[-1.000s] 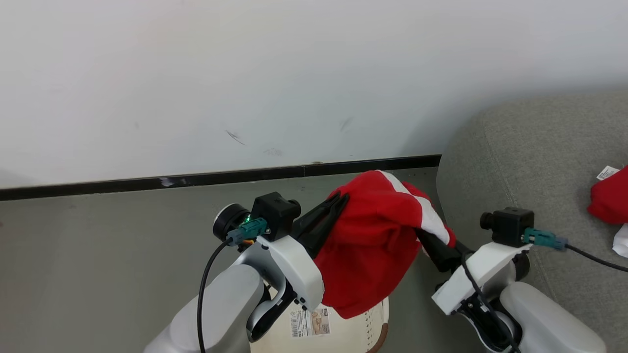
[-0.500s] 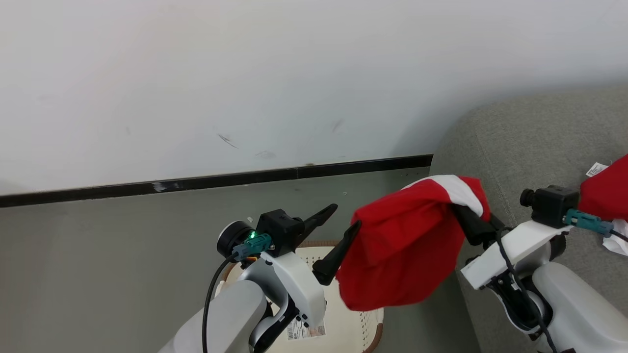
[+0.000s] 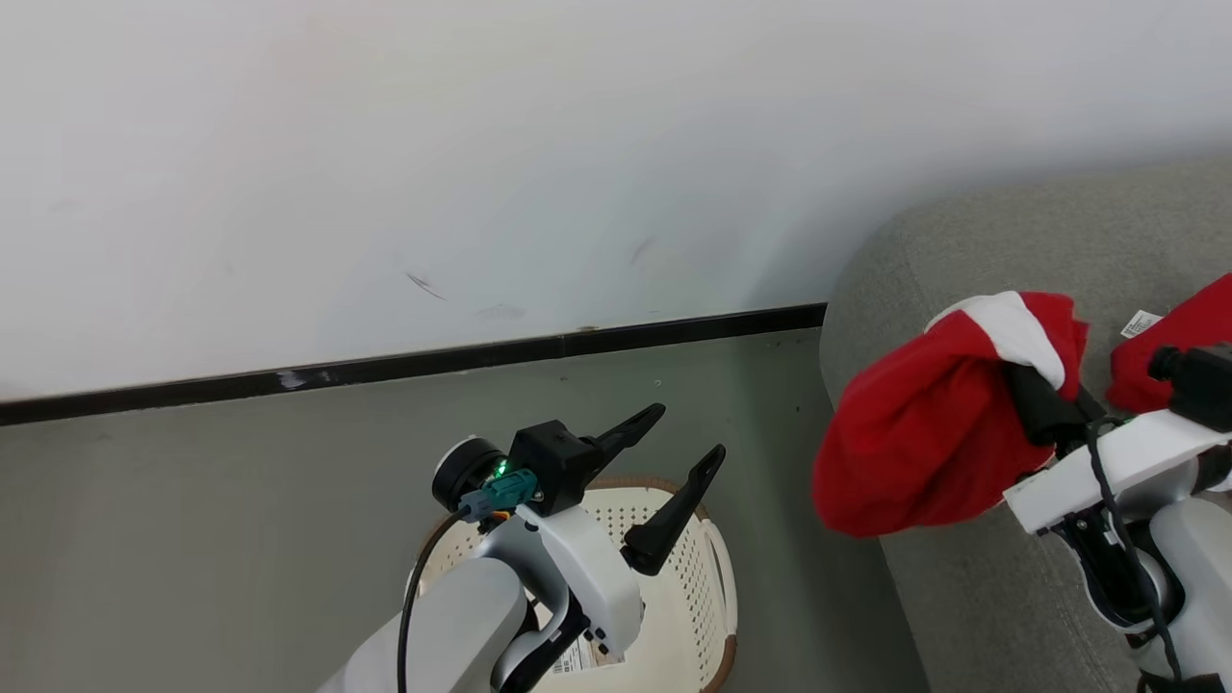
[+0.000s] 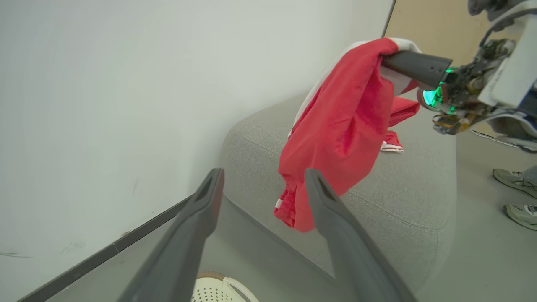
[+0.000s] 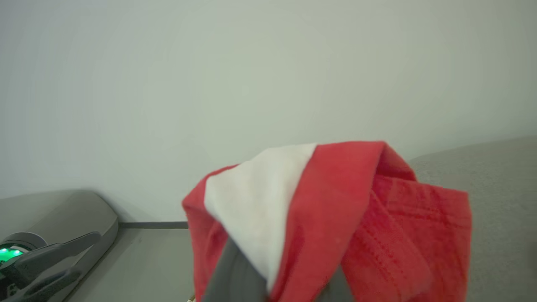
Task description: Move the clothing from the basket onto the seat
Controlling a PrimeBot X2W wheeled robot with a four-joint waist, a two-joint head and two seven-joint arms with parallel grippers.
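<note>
- A red garment point(image 3: 924, 452) with a white band is pinched by the right tool point(image 3: 1039, 399), whose fingers are pressed together inside the fabric. It hangs in the air at the rounded edge of the grey sofa cushion point(image 3: 1059, 231), partly over the floor point(image 3: 192, 539).
- The left tool point(image 3: 688, 433) is held above the laundry basket point(image 3: 707, 587), its fingers spread wide with nothing between them.
- The step in hand is judged to be the carry and set-down on the cushion. The garment is best taken further inward before release, since cloth dropped at the rounded edge could slide to the floor.
- The bundle should be lowered until its hanging hem (the lowest part, seen in the left wrist view) rests on the cushion, and only then should the fingers be parted.
- A spot just beside the second red garment point(image 3: 1184, 322) would keep the pile together. That garment lies on the cushion with its white care tag point(image 3: 1141, 322) showing.
- The laundry basket stands on the floor below the left tool. No red fabric is seen on the perforated bottom and wall that show, where a printed label point(image 3: 589, 659) is fixed. The near part is hidden by the left forearm point(image 3: 452, 626), so the basket appears empty, but that cannot be confirmed.
</note>
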